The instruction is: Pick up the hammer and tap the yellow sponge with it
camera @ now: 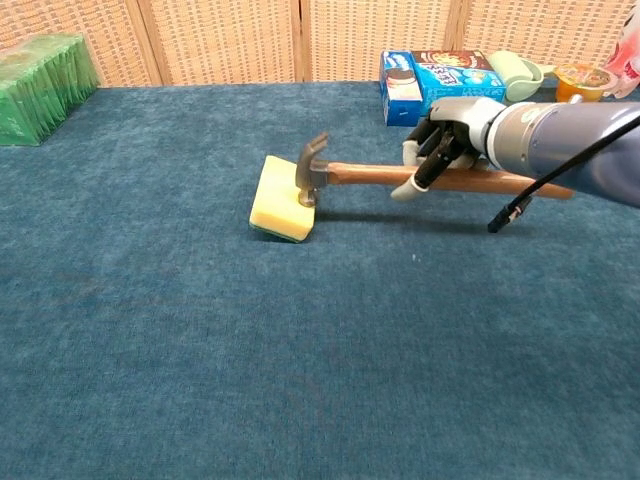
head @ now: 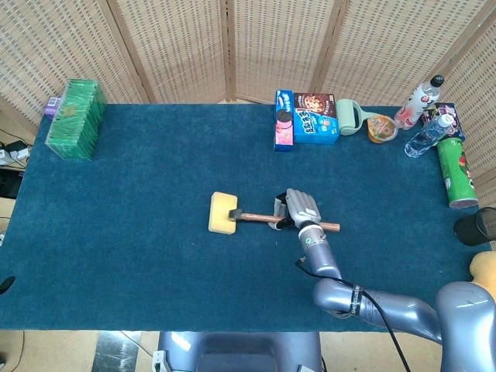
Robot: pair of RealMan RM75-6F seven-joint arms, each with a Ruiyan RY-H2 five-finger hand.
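Observation:
My right hand (head: 300, 210) (camera: 447, 140) grips the wooden handle of the hammer (head: 267, 219) (camera: 400, 175), which lies nearly level. Its metal head (camera: 310, 171) presses down on the right end of the yellow sponge (head: 222, 212) (camera: 277, 198), and the sponge tilts up on its left side under it. The sponge lies near the middle of the blue table cloth (head: 124, 217). My left hand is not visible in either view.
A green stack of packs (head: 76, 118) (camera: 40, 72) sits at the far left. Cookie boxes (head: 304, 118) (camera: 428, 80), a mint cup, a jelly cup, bottles and a green can (head: 456, 173) line the far right. A black cup (head: 476, 226) stands at the right edge.

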